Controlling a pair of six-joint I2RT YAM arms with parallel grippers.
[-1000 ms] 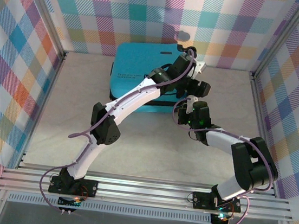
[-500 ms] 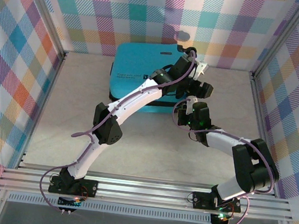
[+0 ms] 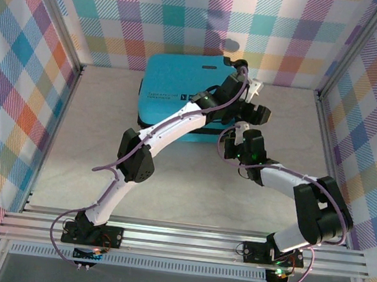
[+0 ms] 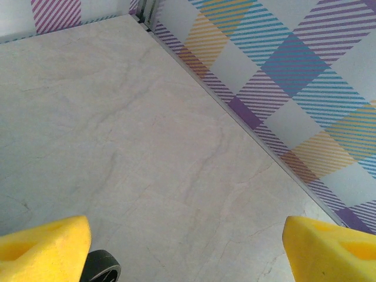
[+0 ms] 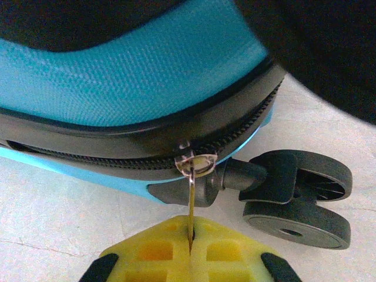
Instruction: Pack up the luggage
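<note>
The luggage is a turquoise soft-sided suitcase lying shut at the back of the table. My left arm reaches over its lid, and the left gripper hangs open past the case's right edge; its yellow fingertips stand wide apart over bare table, next to a black wheel. My right gripper sits at the case's front right corner. There the right gripper is shut on the thin metal zipper pull, which hangs from the black zipper band beside a double wheel.
Plaid walls with metal rails close in the pale table on three sides. The wall's foot runs close to the right of the left gripper. The arm bases sit on the rail at the near edge.
The left arm has shifted slightly right across the lid, uncovering more of the lid's dark label. The right gripper keeps its hold on the zipper pull in the same place.
</note>
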